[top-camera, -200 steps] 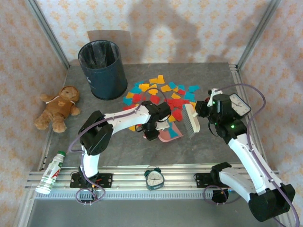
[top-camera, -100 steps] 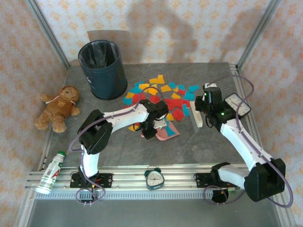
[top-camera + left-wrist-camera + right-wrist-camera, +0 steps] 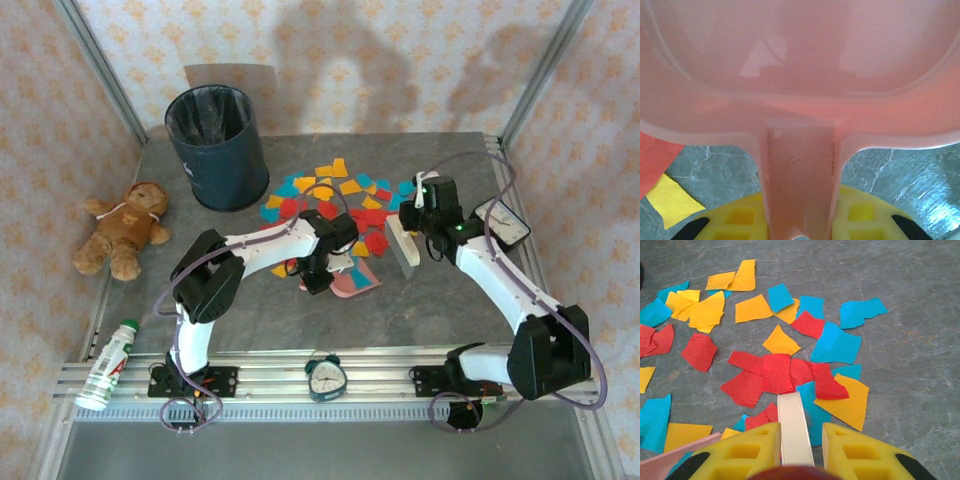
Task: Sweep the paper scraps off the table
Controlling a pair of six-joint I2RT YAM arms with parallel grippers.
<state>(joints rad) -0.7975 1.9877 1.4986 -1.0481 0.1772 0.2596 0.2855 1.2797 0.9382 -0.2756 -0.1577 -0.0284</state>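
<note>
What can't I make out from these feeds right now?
Left wrist: the pink dustpan blocks the paper scraps ahead; its far end is cut off by the top edge.
Right wrist: the bristles of the brush are hidden below its handle and the right claw.
Top: any scraps beneath the left arm are covered.

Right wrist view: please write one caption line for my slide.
Right claw shut on the brush handle above red, orange and blue paper scraps on the grey table.

Seemingly a robotics lab booth: aluminium frame point(image 3: 104, 72), wallpaper-print panels point(image 3: 350, 60), robot arms point(image 3: 270, 240) bolted at a table point(image 3: 400, 320)
</note>
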